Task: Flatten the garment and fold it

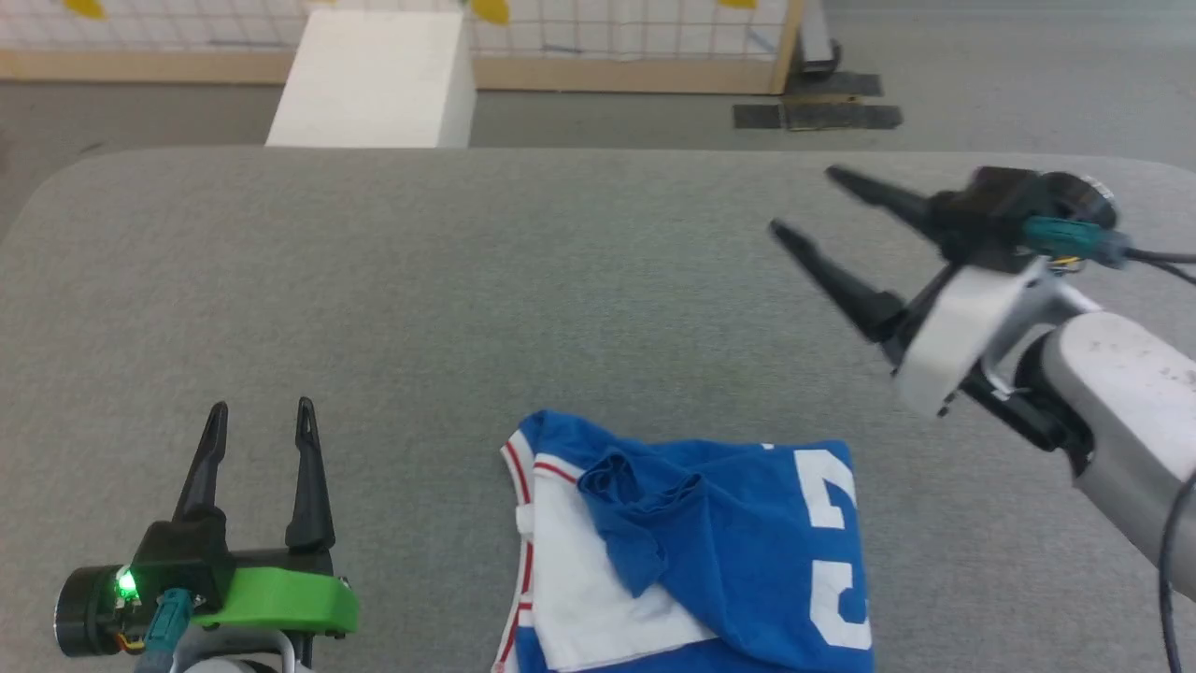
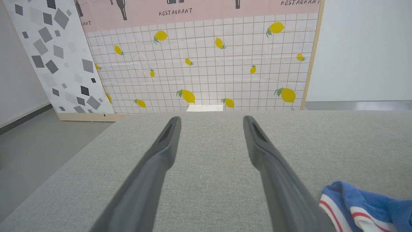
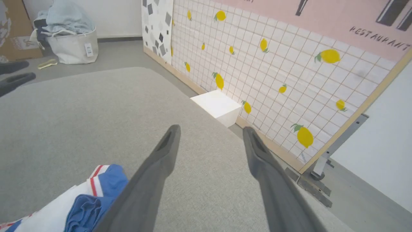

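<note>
Garment [image 1: 729, 561] lies crumpled, half-doubled on bench [image 1: 467, 280]; flattening and folding judged unfinished. Left gripper [image 1: 262, 405], right gripper [image 1: 804, 199] both released, empty

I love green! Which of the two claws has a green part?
The left gripper, lower left in the head view: green cover and glowing green light. The right gripper has white instead.

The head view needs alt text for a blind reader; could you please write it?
A crumpled blue-and-white garment lies at the near edge of a grey table. The left gripper, lower left, and the right gripper, upper right, are open and clear of it.
</note>
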Tool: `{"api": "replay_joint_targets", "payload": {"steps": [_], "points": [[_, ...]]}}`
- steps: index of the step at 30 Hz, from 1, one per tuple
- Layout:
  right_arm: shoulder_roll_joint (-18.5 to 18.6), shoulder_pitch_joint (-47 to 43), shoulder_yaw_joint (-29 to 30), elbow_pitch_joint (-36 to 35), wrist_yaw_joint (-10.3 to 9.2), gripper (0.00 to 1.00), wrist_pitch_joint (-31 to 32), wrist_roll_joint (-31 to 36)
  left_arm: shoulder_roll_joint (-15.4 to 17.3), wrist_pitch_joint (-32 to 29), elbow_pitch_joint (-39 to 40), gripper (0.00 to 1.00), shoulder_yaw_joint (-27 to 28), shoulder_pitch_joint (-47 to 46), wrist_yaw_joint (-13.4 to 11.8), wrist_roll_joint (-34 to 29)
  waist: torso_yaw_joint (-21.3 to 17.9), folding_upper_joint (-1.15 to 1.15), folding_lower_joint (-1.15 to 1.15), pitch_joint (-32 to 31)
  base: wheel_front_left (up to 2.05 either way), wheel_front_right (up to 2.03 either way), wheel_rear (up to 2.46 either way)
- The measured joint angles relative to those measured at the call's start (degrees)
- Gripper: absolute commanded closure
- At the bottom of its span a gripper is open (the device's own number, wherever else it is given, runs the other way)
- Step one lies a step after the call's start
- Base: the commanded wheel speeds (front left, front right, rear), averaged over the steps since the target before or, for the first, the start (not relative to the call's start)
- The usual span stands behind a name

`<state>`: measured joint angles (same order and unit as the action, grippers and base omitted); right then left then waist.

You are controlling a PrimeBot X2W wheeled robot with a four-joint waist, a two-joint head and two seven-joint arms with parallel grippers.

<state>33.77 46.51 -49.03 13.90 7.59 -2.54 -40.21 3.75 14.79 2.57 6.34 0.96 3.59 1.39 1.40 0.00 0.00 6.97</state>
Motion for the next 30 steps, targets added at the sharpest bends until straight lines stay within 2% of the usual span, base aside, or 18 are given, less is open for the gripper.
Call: {"api": "replay_joint_targets", "payload": {"steps": [1, 4, 9, 14, 18, 22, 30], "points": [[-0.9, -2.6, 6.0, 1.5, 0.0, 0.0, -4.1, 4.2, 0.0, 0.0, 0.0, 0.0, 0.1, 0.4, 0.1, -0.1, -1.3, 0.0, 0.0, -0.7, 0.0, 0.0, 0.0], [-3.5, -7.0, 15.6, 3.2, 0.0, 0.0, -9.1, 10.2, 0.0, 0.0, 0.0, 0.0, 0.2, 0.5, 0.0, -0.2, -2.9, 0.0, 0.0, -1.6, 0.0, 0.0, 0.0], [-10.3, -16.5, 30.6, 2.1, 0.0, 0.0, -11.6, 18.7, 0.0, 0.0, 0.1, 0.0, 0.4, 1.0, -0.1, -0.1, -4.5, 0.0, 0.0, -3.4, 0.0, 0.0, 0.0], [-17.3, -27.4, 41.4, -3.1, 0.0, 0.0, -12.1, 24.8, -0.1, 0.0, 0.1, 0.0, 0.0, 1.6, 0.0, 0.2, -5.0, 0.0, 0.0, -5.0, 0.0, 0.0, 0.0], [-22.4, -35.2, 46.4, -8.0, 0.0, 0.0, -12.2, 26.9, -0.2, 0.0, -0.3, 0.0, -0.2, 1.7, 0.5, 1.1, -4.6, 0.0, 0.0, -5.8, 0.0, 0.0, 0.0], [-26.0, -42.0, 48.0, -10.2, -0.01, 0.0, -12.2, 28.5, -0.2, 0.0, -0.9, 0.0, -0.6, 2.1, 1.0, 1.4, -4.0, 0.0, 0.0, -6.5, 0.0, 0.0, 0.0], [-28.6, -48.9, 49.0, -12.6, 0.0, 0.0, -12.2, 30.8, -0.3, 0.0, -2.0, 0.0, -0.9, 2.7, 1.4, 1.6, -3.3, 0.0, 0.0, -7.0, 0.0, 0.0, 0.0]]}}
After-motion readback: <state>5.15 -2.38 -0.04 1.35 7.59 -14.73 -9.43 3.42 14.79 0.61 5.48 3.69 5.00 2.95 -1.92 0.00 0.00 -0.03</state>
